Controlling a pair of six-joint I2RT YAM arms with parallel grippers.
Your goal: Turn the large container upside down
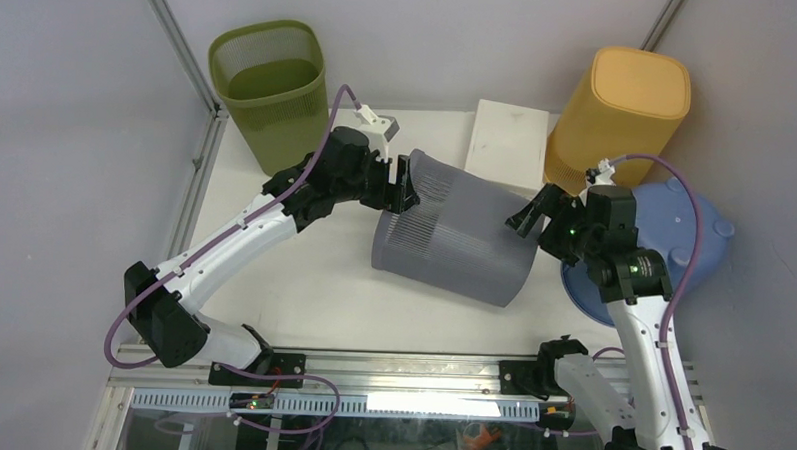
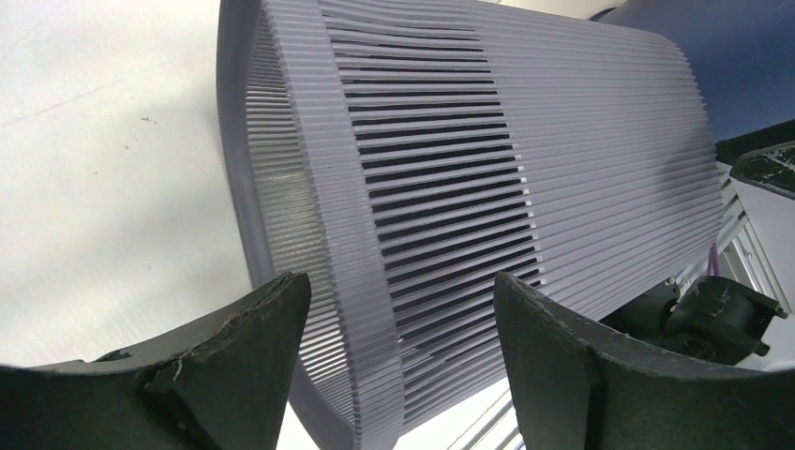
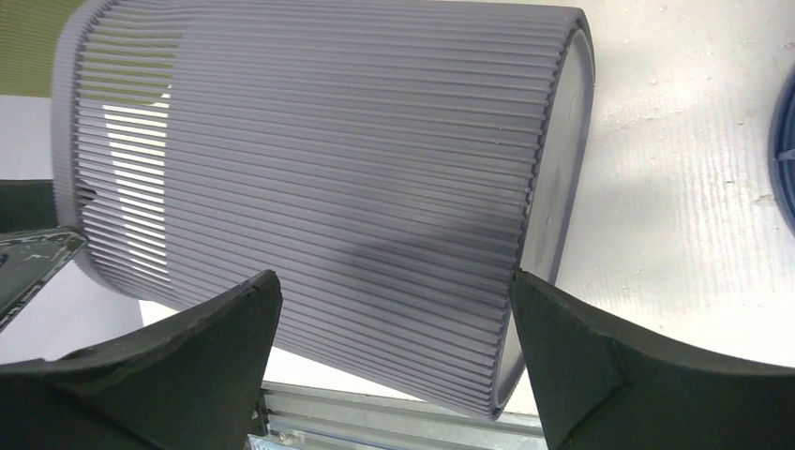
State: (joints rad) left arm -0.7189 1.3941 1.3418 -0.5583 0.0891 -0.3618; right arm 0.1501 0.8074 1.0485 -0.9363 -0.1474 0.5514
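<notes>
Grey slatted bin point(image 1: 454, 232) lies on its side on the tabletop point(image 1: 302, 297), judged mid-flip. Left gripper point(image 1: 404, 187) fingers are spread, straddling the bin's rim for leverage. Right gripper point(image 1: 533, 210) fingers are spread beside the bin's base, likely to steady it.

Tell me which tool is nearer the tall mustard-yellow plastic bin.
Right. The right tool sits just before the tall mustard-yellow plastic bin; the left tool is across the grey slatted plastic basket, at its open rim.

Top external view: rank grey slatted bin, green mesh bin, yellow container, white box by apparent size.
1. grey slatted bin, lying on its side: largest.
2-3. yellow container and green mesh bin: they look about alike, so I won't rank them.
4. white box: clearly smallest.
</notes>
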